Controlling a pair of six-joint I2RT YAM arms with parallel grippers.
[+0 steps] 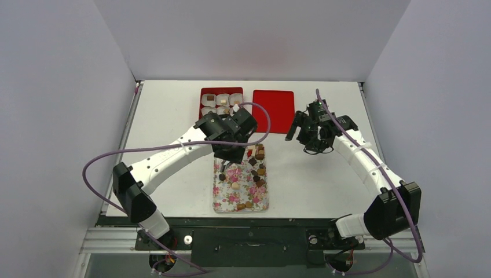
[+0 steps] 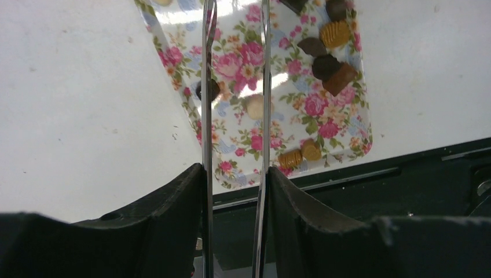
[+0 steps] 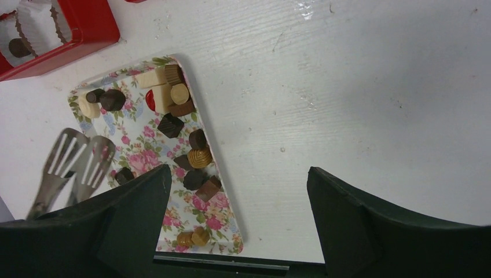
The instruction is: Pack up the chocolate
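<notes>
Left wrist view shows the left gripper [image 2: 234, 174] clamping metal tongs [image 2: 207, 87], tips parted over a cream chocolate [image 2: 253, 108] on the floral tray [image 2: 347, 124], probably to pinch it; the right gripper [image 3: 236, 171] gapes empty.

Your white desk [image 1: 173, 116] sits boxed in by three plain, pale surfaces: the back wall [image 1: 249, 35], the left wall [image 1: 52, 116] and the right wall [image 1: 440, 104], all under soft, even light. Along its near edge you see a black rail [image 1: 249, 234] on a silver frame [image 1: 104, 240]. Faint scuffs fleck the desk top.
</notes>
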